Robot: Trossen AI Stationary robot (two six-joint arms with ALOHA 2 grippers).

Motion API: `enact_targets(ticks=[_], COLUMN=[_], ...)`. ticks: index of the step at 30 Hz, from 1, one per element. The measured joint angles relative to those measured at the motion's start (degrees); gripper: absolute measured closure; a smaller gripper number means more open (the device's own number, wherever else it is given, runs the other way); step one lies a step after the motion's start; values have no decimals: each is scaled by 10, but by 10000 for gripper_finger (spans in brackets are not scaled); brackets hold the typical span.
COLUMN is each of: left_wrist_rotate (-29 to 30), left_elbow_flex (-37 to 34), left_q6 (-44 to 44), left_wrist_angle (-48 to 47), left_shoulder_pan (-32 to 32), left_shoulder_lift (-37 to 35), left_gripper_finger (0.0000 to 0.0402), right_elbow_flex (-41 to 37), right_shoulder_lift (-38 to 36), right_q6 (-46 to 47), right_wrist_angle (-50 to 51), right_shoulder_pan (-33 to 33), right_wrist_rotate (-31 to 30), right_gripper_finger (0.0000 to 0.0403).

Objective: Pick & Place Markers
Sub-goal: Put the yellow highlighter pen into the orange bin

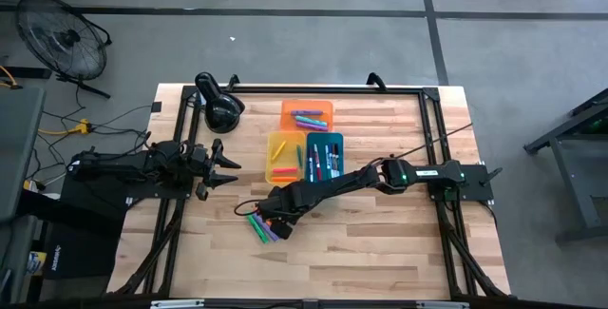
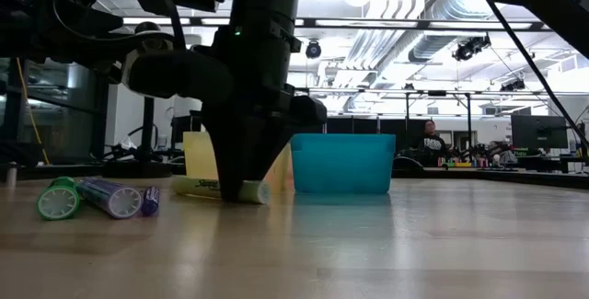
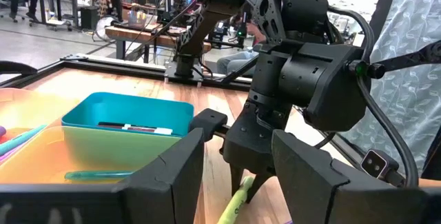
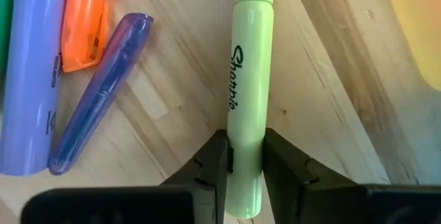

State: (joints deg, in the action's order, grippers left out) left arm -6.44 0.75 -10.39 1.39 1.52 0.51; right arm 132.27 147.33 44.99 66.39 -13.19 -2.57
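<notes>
Right gripper [image 4: 244, 158]: standing over the middle of the table, reaching down to the wood; its two dark fingers [image 4: 212, 160] are pressing narrow against both sides of the pale yellow-green marker [image 4: 249, 79], which is lying flat on the table.
Gripped marker: lying just beside the yellow tray [image 1: 283, 156], on the side toward the table's front edge.
Loose markers [image 1: 261, 225]: a green, lilac, purple and orange cluster is lying on the wood close to the gripper, nearer the table's front edge.
Trays: the yellow tray and the blue tray [image 1: 325, 155] are sitting side by side at mid-table, the orange tray [image 1: 306, 115] touching them toward the back edge; each is holding markers.
Left gripper [image 1: 228, 168]: waiting near the table's left edge, fingers spread wide, holding nothing.
</notes>
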Motion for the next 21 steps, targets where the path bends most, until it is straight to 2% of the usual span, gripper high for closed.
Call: enact_targets(ticks=[14,21], left_wrist_rotate=[0,0], left_elbow_flex=[0,0], left_q6=[0,0], left_wrist_angle=[0,0], left_shoulder_pan=[0,0], left_shoulder_lift=[0,0], left_gripper_finger=[232,232], right_elbow_flex=[-2,0], right_shoulder_lift=[-44,-78], right_q6=[-20,-48], right_wrist_angle=[13,72], right_shoulder_pan=[-36,-51], right_wrist_rotate=[16,-33], right_gripper_finger=[342,343])
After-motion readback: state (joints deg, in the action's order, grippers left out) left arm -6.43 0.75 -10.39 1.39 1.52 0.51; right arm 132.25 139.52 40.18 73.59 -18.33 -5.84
